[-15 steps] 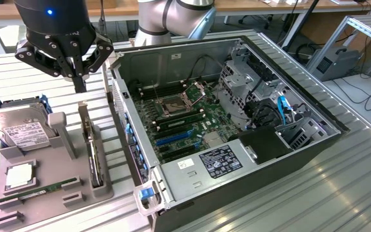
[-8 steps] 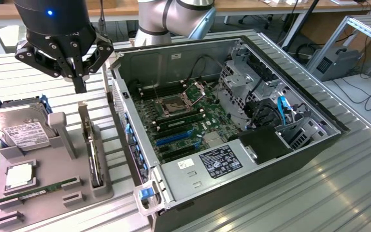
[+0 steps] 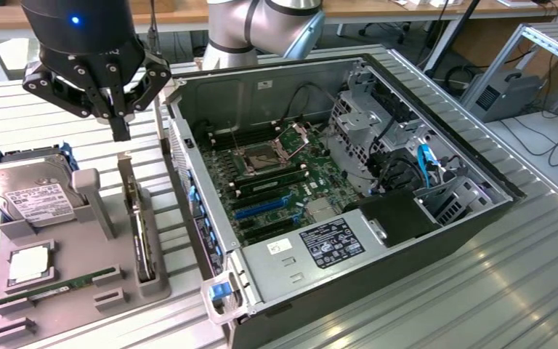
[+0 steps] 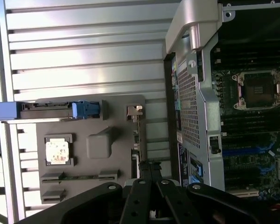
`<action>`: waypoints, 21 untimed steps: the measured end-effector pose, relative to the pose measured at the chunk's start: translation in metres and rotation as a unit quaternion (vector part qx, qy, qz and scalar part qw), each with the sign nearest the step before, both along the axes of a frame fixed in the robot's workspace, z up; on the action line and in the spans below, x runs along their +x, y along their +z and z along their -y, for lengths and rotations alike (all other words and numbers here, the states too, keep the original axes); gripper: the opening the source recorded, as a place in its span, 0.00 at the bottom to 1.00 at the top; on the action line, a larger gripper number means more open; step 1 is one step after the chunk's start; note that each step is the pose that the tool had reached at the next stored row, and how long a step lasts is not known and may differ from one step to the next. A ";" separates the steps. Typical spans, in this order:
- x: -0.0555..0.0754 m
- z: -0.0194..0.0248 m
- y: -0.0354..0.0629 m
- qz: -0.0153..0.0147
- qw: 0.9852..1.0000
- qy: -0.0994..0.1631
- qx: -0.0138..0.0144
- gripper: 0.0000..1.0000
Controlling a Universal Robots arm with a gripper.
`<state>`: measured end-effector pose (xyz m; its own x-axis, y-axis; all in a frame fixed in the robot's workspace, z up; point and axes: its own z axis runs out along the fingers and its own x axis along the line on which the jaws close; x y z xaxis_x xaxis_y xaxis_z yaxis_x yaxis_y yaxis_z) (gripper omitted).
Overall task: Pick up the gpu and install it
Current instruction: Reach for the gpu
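the gpu (image 3: 139,225), a flat rectangular card with a black shroud face and a green board, stands on its long edge in a slot of the grey moulded holder tray (image 3: 75,251), along the tray's side nearest the open black and silver computer case (image 3: 259,80). its long axis runs the length of that side of the tray. its faces are upright, so from above, in the wrist view, the gpu (image 4: 137,140) reads as a thin line on the tray (image 4: 119,158). the silver metal bracket end points toward the tray's end that carries the silver hard drive with the white label (image 3: 32,193). the other end points toward the tray's end with the thin green ram stick (image 3: 51,289)

the black gripper (image 3: 120,131) hangs above the tray, roughly over the line of the card and apart from it, its jaws pressed together on nothing. in the wrist view the gripper (image 4: 147,167) sits close beside the card's line, with the case (image 4: 191,93) on the far side of the tray's edge

by the look of it the card is light and stiff but fragile, with a smooth shroud that may slip. the free upper edge looks the best place to pinch it, across its thickness near mid-length so it hangs level, squeezed only lightly. the lower edge seated in the tray is best left untouched
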<state>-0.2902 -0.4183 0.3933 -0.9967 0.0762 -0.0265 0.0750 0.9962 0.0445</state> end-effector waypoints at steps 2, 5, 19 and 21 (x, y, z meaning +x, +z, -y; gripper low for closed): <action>0.000 0.0004 0.0000 0.000 1.000 0.000 0.000 0.11; 0.000 0.0028 0.0000 0.000 1.000 0.000 0.000 0.11; 0.000 0.0055 0.0000 0.000 1.000 0.000 0.000 0.11; 0.000 0.0058 0.0000 0.000 1.000 0.000 0.000 0.11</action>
